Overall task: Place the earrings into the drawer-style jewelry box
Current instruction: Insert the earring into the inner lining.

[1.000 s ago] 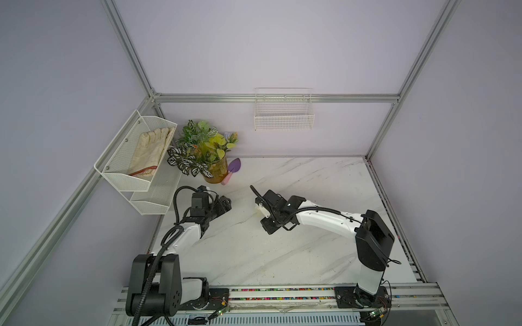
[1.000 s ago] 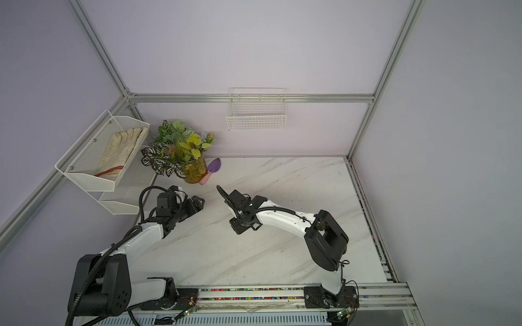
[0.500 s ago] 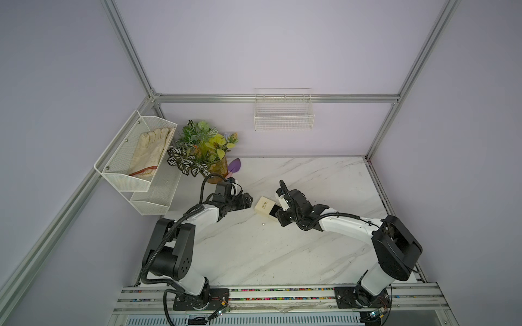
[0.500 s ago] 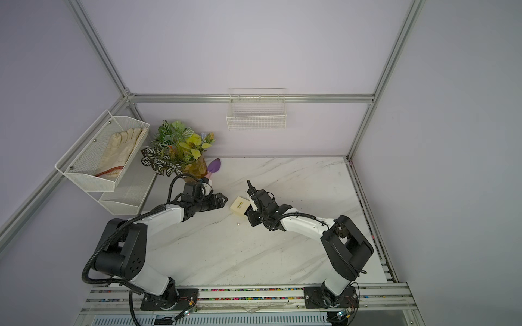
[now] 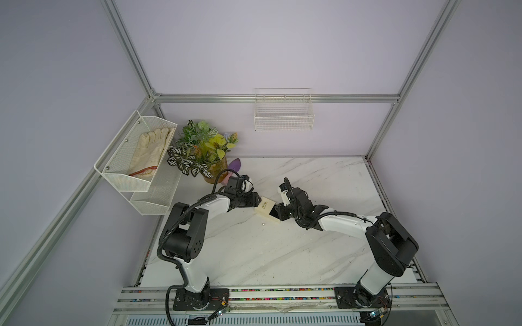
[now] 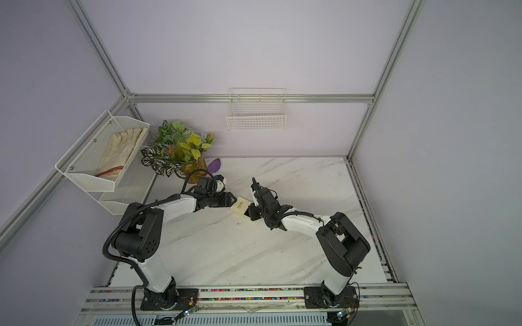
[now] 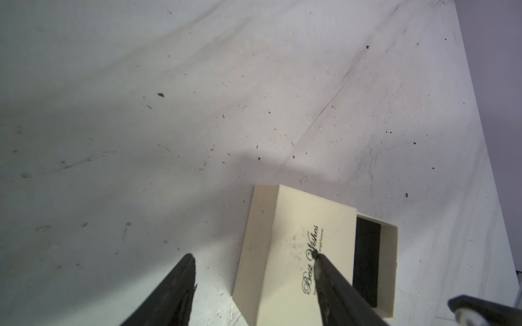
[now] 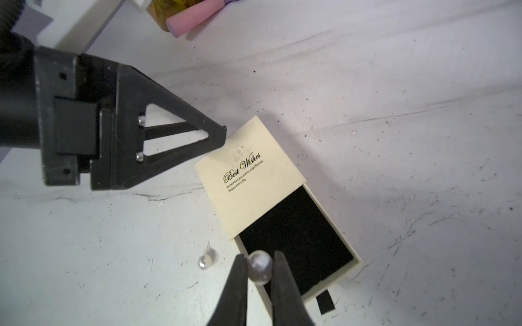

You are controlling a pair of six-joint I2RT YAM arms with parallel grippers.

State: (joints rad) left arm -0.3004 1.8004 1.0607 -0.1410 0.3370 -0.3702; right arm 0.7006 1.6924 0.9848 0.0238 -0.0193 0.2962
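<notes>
Two earrings (image 8: 259, 266), one jewelry box (image 8: 248, 175)

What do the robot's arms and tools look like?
The left arm and right arm have white links and black joint housings. A black ribbed cable runs along the left arm. The left tool and right tool have black, tapering fingers.

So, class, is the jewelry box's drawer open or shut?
Open. The black-lined tray sticks out from the jewelry box, its lining exposed.
</notes>
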